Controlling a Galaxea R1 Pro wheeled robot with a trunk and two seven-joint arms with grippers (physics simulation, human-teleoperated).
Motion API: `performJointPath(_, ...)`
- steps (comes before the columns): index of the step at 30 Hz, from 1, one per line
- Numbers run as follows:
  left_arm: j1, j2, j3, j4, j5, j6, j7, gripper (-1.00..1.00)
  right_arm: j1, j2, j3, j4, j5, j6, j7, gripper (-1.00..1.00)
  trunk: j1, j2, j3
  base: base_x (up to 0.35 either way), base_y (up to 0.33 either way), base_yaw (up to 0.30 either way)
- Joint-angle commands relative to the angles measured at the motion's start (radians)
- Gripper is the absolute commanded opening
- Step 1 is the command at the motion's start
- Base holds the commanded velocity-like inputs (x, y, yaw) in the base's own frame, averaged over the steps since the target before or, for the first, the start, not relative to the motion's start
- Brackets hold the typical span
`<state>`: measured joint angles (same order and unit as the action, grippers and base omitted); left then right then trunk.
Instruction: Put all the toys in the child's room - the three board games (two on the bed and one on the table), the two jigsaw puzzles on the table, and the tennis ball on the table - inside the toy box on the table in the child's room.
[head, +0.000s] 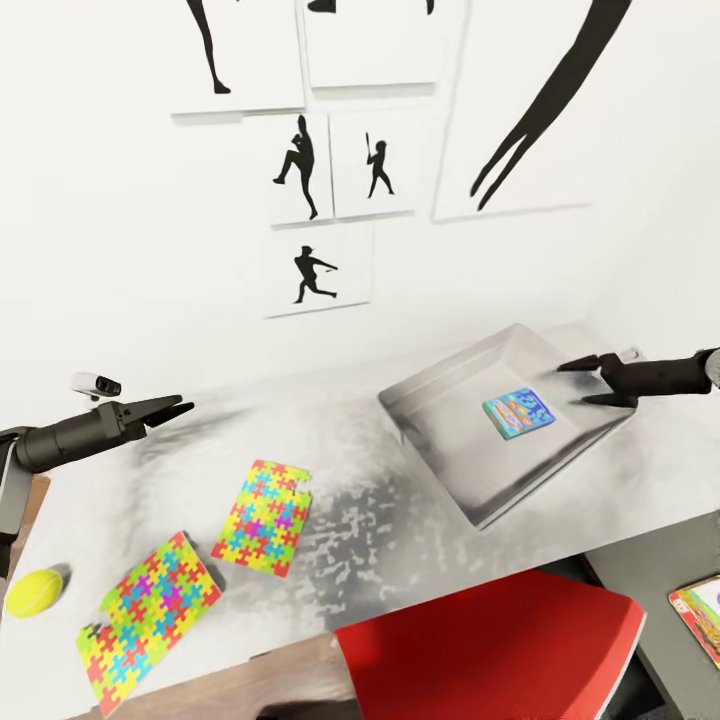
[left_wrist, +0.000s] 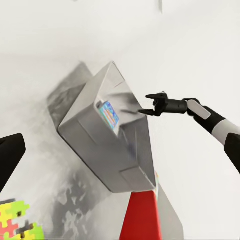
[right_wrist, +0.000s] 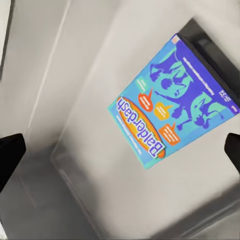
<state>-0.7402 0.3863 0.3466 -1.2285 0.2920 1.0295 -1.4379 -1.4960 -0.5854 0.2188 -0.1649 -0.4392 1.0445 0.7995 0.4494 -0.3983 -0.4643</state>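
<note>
Puzzles next, I'd guess: the nearer jigsaw puzzle (head: 264, 516) lies on the table (head: 400, 530) just below and fwd of the left gripper (head: 178, 409), jaws parted, empty, long axis running toward the robot; second puzzle (head: 145, 618) and tennis ball (head: 35, 592) sit closer in. Right gripper (head: 590, 383), open w/ nothing in it, hangs over the toy box (head: 440, 440), where one blue board game (head: 520, 412) lies flat. Nothing blocks the left arm's reach; red chair (head: 500, 650) is tucked under the near edge.

White wall (head: 120, 220), black sports silhouette pictures (head: 318, 165); red chair (head: 490, 650), possibly wood floor strip beside it.
</note>
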Motion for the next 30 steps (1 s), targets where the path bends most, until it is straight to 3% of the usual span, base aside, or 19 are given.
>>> performJointPath(1,-0.001,0.001,0.000,0.000,0.001,0.010,-0.003,1.00,-0.001,0.002,0.007,-0.003,-0.008,0.003,0.004,1.00,0.001,-0.002,0.000,0.000,0.000,-0.150)
performJointPath(10,-0.002,0.002,0.000,0.000,-0.001,0.010,-0.003,1.00,-0.001,0.007,-0.003,-0.091,-0.027,0.003,0.025,1.00,0.001,-0.002,0.011,0.000,0.000,-0.153)
performJointPath(18,-0.002,0.004,0.000,0.000,-0.001,0.010,-0.003,1.00,0.000,-0.015,-0.003,-0.110,-0.027,0.003,0.191,1.00,0.001,-0.002,0.018,0.000,0.000,-0.125)
performJointPath(22,-0.002,0.005,0.000,0.000,-0.001,0.010,-0.003,1.00,0.002,-0.039,-0.003,-0.129,-0.026,0.003,0.265,1.00,0.001,-0.002,0.020,0.000,0.000,-0.090)
performJointPath(25,-0.002,0.005,0.000,0.000,-0.001,0.010,-0.003,1.00,0.008,-0.075,-0.001,-0.165,-0.026,0.003,0.321,1.00,0.001,-0.002,0.021,0.000,0.000,-0.037)
performJointPath(30,-0.002,0.006,0.001,0.000,-0.001,0.010,-0.003,1.00,0.024,-0.115,0.000,-0.202,-0.026,0.003,0.348,1.00,0.001,-0.002,0.021,0.000,0.000,-0.012)
